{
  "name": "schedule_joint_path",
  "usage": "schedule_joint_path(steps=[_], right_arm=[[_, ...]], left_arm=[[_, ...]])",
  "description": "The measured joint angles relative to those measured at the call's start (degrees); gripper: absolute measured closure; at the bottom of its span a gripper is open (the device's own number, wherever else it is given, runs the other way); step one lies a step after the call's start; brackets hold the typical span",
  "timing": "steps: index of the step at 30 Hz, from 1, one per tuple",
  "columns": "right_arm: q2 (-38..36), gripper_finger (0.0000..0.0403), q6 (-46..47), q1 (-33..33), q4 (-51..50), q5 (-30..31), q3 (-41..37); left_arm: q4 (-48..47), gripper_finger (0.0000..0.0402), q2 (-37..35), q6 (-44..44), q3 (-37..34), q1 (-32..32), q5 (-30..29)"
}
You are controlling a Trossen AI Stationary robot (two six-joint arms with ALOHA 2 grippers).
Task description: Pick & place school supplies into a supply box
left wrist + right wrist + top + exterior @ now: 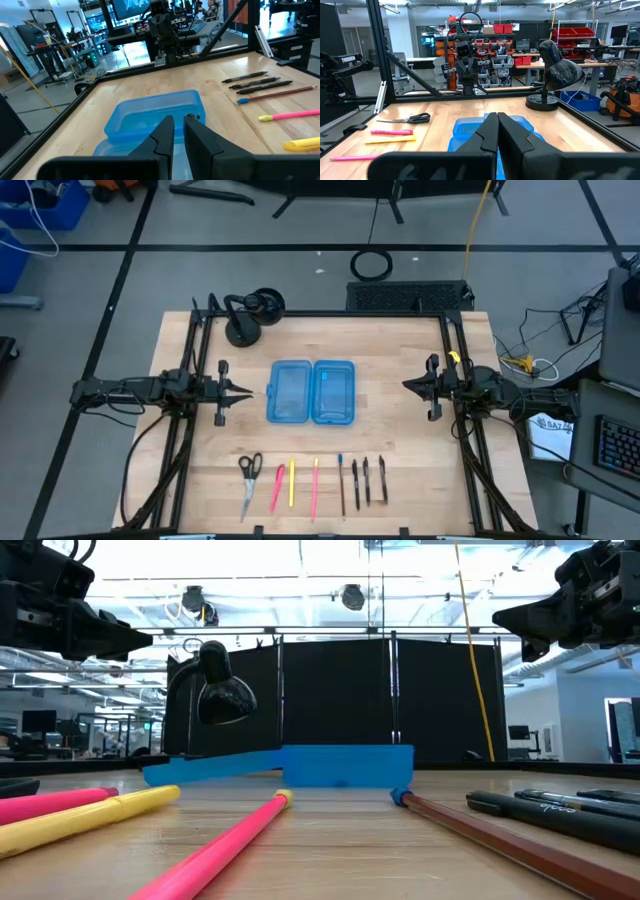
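The supply box (311, 391), translucent blue, lies open at the table's middle with both halves flat on the wood. Along the near edge lie the school supplies in a row: scissors (248, 480), a pink pen (277, 488), a yellow one (291, 482), another pink one (314, 486), a blue-tipped pencil (341, 483) and three black pens (366, 480). My left gripper (248, 390) hovers level just left of the box, a narrow gap between its fingers (179, 127). My right gripper (405, 385) hovers level to the right of the box, shut (497, 122). Neither holds anything.
A black desk lamp (250, 315) stands on its round base at the far left corner. Black frame rails (195, 420) run along the table's left and right sides under the arms. Bare wood lies between the box and the row of supplies.
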Motion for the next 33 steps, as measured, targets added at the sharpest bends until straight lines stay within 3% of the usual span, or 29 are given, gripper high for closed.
schedule_joint_path(steps=[18,24,29,33], right_arm=[[0.0,0.0403,0.0,0.0,0.1,0.0,0.0],[0.0,0.0403,0.0,0.0,0.1,0.0,0.0],[0.0,0.0403,0.0,0.0,0.1,0.0,0.0],[0.0,0.0403,0.0,0.0,0.1,0.0,0.0]], left_arm=[[1.7,0.0355,0.0,-4.1,0.0,0.0,0.0],[1.6,0.0355,0.0,-18.1,0.0,0.0,0.8],[2.9,0.0355,0.0,-29.4,0.0,0.0,-2.5],[4.4,0.0355,1.3,-38.5,0.0,-0.6,-0.7]])
